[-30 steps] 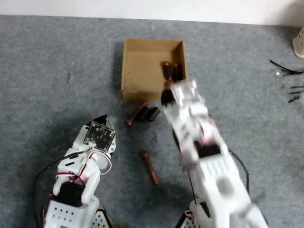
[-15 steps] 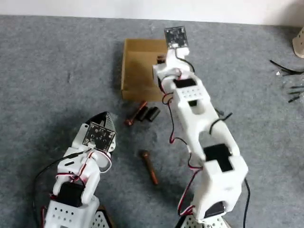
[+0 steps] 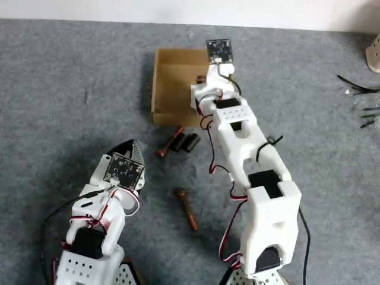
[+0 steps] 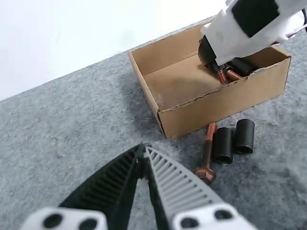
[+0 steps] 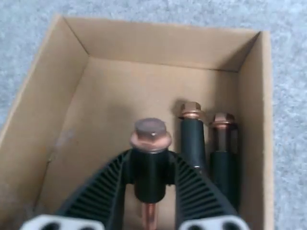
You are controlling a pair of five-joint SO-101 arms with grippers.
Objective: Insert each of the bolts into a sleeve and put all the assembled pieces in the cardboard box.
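The cardboard box [image 3: 172, 89] stands at the back middle of the table. My right gripper [image 5: 149, 162] hangs over its inside, shut on an assembled piece [image 5: 149, 175], a black sleeve with a copper bolt through it. Two more assembled pieces [image 5: 193, 139] [image 5: 223, 148] lie in the box against one wall. In front of the box lie a loose bolt [image 3: 170, 142] and two black sleeves [image 3: 180, 142] [image 3: 192, 142]. Another bolt [image 3: 186, 209] lies nearer the arms. My left gripper [image 4: 144, 149] is shut and holds nothing, a little short of the box and the bolt [image 4: 206, 153].
Grey felt covers the table. Black cables [image 3: 359, 89] and a pale object [image 3: 374, 53] lie at the far right edge. The right arm [image 3: 243, 142] stretches from the front over the mat to the box, beside the loose sleeves.
The right arm has swung forward and stretched out, carrying the assembled piece from in front of the box to over its inside. The left arm has kept still.
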